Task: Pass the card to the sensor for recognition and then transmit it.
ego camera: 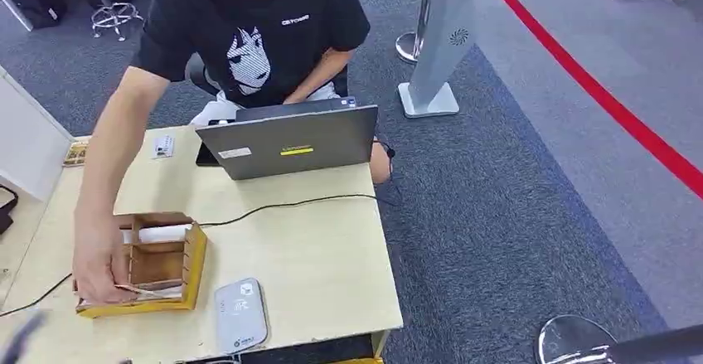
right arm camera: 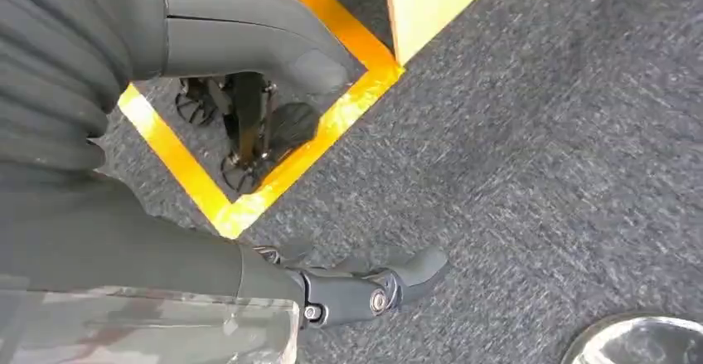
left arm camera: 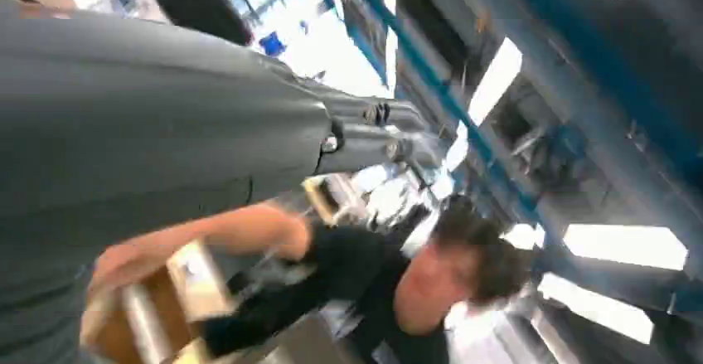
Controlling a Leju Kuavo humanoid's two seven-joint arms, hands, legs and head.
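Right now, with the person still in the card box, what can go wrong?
1. The person's hand rests at the wooden box; a reach by the left robot hand could strike it.
2. The cable crosses the table near the card reader and could snag.
3. The right robot hand hangs over the floor, far from the cards.

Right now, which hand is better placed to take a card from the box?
Left, probably. The left hand is raised well above the table, facing the box, which sits on the table's left side. The right hand hangs over carpet beside the table. A person's hand is in the box, so wait.
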